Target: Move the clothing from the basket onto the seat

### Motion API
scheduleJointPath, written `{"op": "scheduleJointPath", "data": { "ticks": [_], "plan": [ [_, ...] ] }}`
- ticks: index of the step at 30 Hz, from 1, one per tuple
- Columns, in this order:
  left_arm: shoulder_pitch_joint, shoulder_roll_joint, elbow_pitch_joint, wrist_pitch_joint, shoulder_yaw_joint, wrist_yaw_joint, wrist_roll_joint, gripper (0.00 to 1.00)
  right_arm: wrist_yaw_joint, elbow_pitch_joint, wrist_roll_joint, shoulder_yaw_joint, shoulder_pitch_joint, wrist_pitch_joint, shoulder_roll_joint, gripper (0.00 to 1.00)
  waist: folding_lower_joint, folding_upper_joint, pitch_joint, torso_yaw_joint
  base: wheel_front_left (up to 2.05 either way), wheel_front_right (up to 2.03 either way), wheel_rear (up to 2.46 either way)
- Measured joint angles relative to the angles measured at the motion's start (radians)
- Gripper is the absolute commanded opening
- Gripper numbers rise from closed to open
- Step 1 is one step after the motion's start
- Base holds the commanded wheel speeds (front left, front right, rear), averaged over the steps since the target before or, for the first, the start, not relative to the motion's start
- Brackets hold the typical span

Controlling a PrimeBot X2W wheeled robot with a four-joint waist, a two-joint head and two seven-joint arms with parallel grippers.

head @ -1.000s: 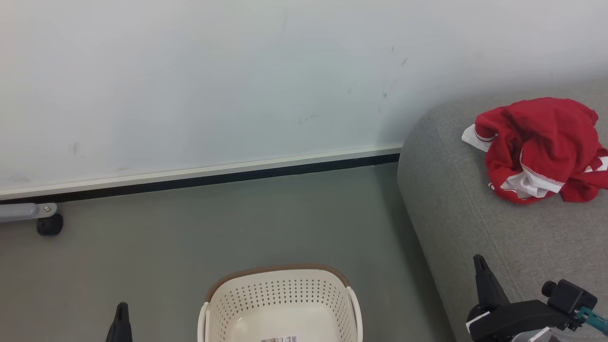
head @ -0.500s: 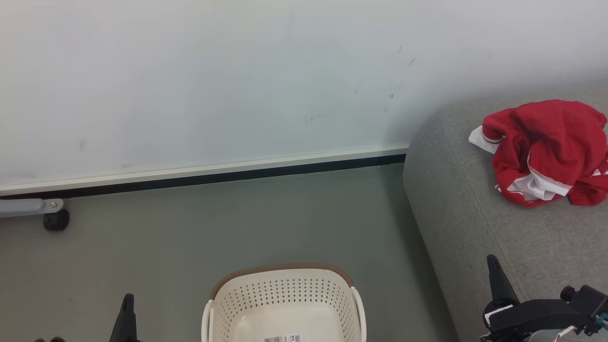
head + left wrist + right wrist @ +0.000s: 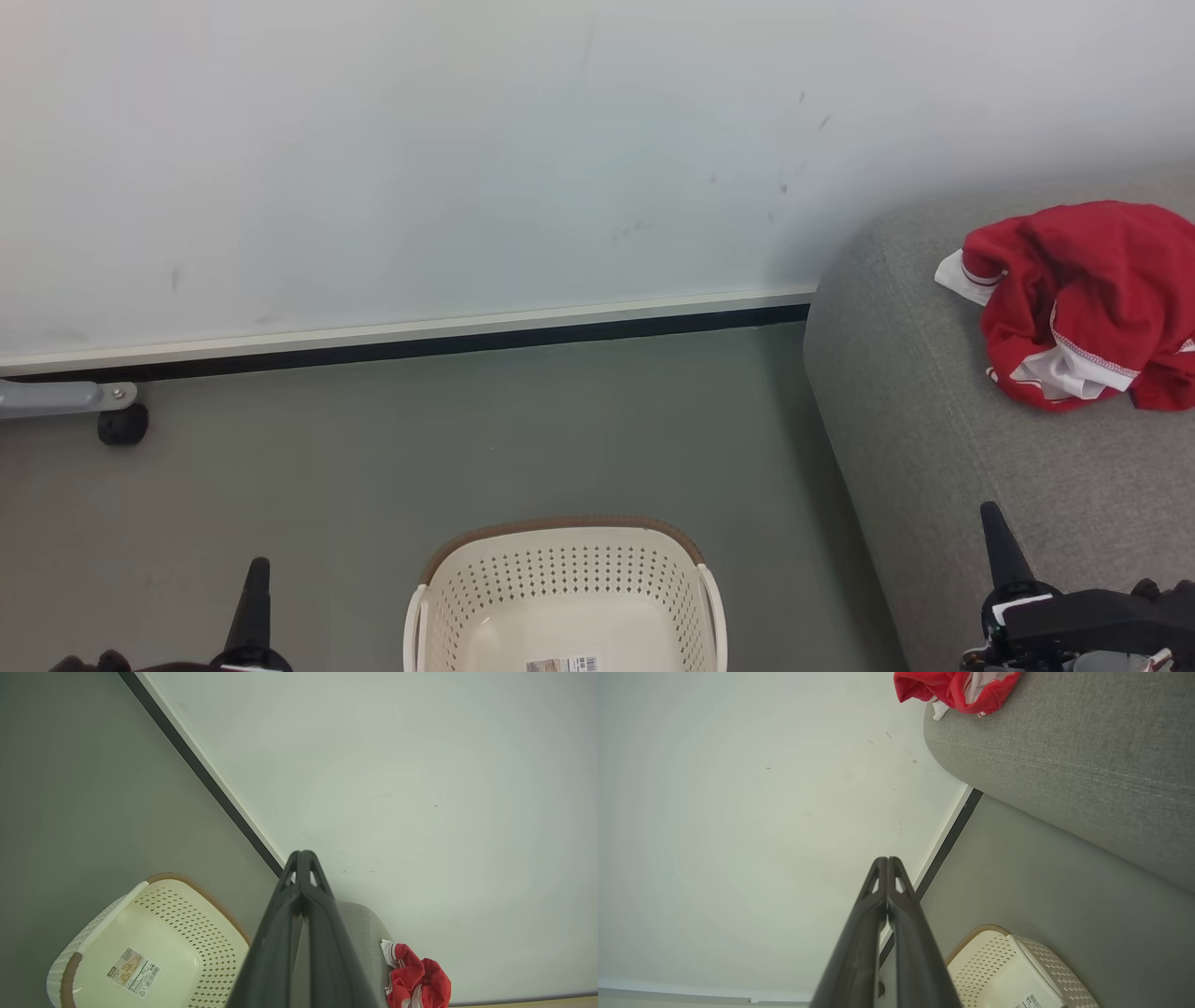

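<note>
Left pincer and right pincer, both closed, flank the basket; a black caster stands by the wall.

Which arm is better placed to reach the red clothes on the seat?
Probably right: the right gripper hangs by the seat bearing the clothing; the left gripper is beyond the basket.

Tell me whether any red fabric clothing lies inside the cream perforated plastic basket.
No, the cream basket holds just a paper label, and the red clothing lies on the grey upholstered seat.
</note>
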Motion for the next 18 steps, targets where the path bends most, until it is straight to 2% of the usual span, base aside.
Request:
{"op": "scheduleJointPath", "data": {
  "ticks": [18],
  "plan": [
    [-0.049,-0.024,0.045,0.061,0.024,-0.045,-0.208,0.0,0.038,0.006,0.225,-0.102,0.0,0.068,0.026,0.0,0.0,0.0,0.002,0.021,0.0,0.0,0.0]
  ]
}}
